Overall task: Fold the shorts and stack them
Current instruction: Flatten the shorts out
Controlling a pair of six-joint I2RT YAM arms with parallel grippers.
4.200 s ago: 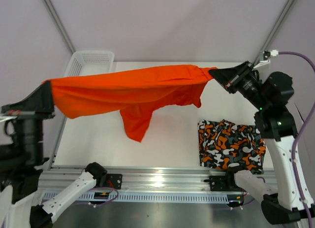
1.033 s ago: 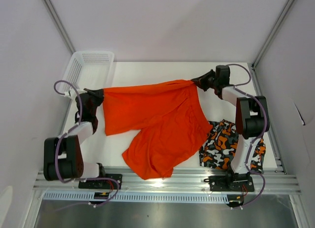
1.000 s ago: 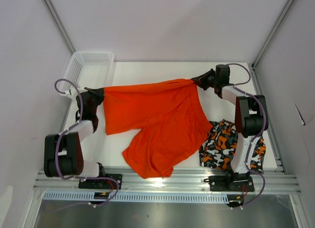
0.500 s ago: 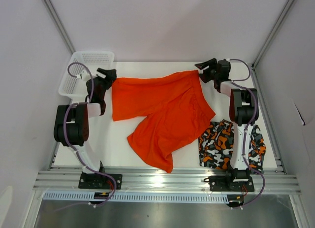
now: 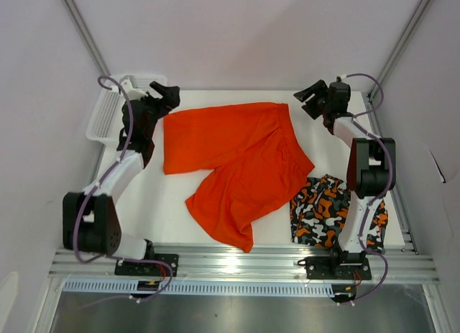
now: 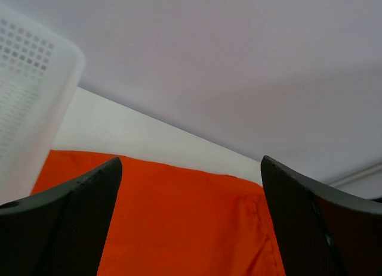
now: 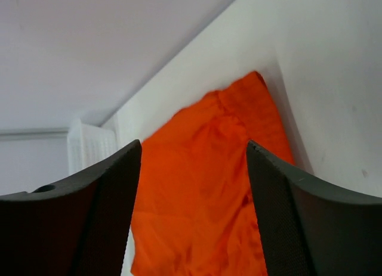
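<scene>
left hand, right hand: released, opened | orange shorts: now flat

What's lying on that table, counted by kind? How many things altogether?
plain orange shorts: 1
patterned shorts: 1
white basket: 1
Total: 3

basket just beside left hand, bare table near right hand
</scene>
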